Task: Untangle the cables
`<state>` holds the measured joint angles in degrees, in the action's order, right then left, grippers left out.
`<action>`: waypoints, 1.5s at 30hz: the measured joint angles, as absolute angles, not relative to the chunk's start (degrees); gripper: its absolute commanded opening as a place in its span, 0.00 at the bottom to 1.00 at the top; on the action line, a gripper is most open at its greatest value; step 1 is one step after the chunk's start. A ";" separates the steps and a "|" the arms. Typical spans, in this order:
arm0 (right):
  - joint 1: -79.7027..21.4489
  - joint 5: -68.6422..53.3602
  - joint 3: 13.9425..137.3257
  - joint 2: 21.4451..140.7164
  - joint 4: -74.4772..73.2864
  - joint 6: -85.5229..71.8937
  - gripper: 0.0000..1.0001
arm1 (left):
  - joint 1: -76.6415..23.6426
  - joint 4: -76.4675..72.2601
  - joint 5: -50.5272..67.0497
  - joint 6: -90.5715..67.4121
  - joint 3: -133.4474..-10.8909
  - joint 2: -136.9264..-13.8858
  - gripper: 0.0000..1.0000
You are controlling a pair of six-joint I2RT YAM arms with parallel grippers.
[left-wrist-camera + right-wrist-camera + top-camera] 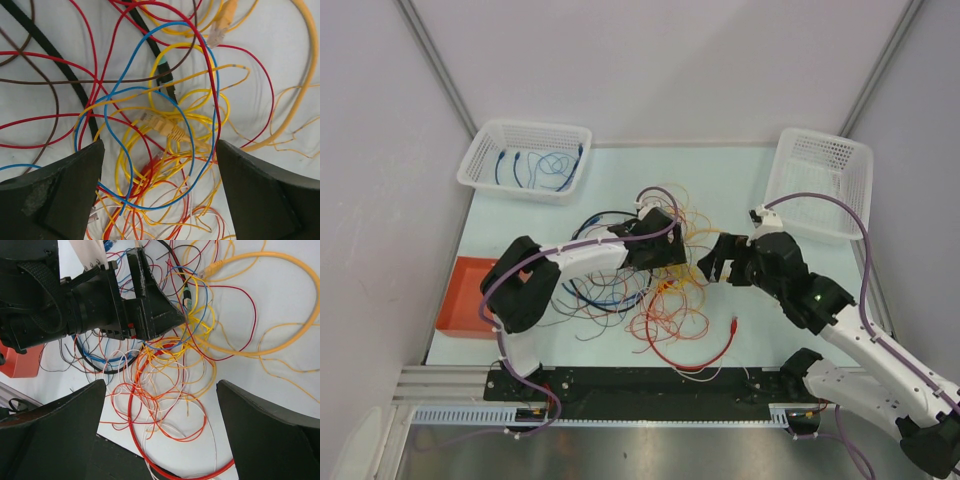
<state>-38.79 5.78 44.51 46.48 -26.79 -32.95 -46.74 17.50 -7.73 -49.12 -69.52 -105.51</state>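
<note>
— Where are the cables (665, 300) found from the left gripper (160, 145)?

— Straight beneath it. The knot of yellow, red and blue loops is framed between its fingers, which are spread wide with nothing held.

— What is centred in that gap?

— A yellow plug (164, 128) is seen close to the middle. Its long axis is slanted from the left finger's far side toward the right finger's near side, so it is laid more across the gap than along it. A blue loop (169, 23) is drawn round it, and a red strand is laid over both.

— And the right gripper (161, 385)?

— It too is wide open and empty. The tangle is spread ahead of it and below. Orange and red loops are nearest its fingers, and a thick yellow cable (260, 256) is swept off ahead and to its right. The left gripper is seen ahead and to its left, its tip set over the yellow knot.

— Which arm is better placed?

— The left is judged nearer, since the knot is already between its fingers. A straight descent onto the plug or one loop would be called for. With the plug slanted as it is, some wrist turn may be needed so that neighbouring strands are not pinched along with it.
</note>
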 measured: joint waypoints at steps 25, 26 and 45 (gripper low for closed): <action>-38.44 5.52 43.38 41.04 -26.92 -32.99 0.97 | -46.68 18.26 -6.44 -42.98 -64.49 -95.61 0.00; -38.44 5.52 43.38 40.34 -26.70 -32.99 0.98 | -46.50 18.55 -6.57 -41.93 -65.01 -92.33 0.00; -38.44 2.11 48.71 34.35 -15.46 -33.19 0.95 | -43.11 22.09 3.73 -27.77 -78.70 -69.73 0.00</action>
<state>-38.44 2.11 48.71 34.35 -15.46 -33.19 -43.11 22.09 3.73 -27.77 -78.70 -69.73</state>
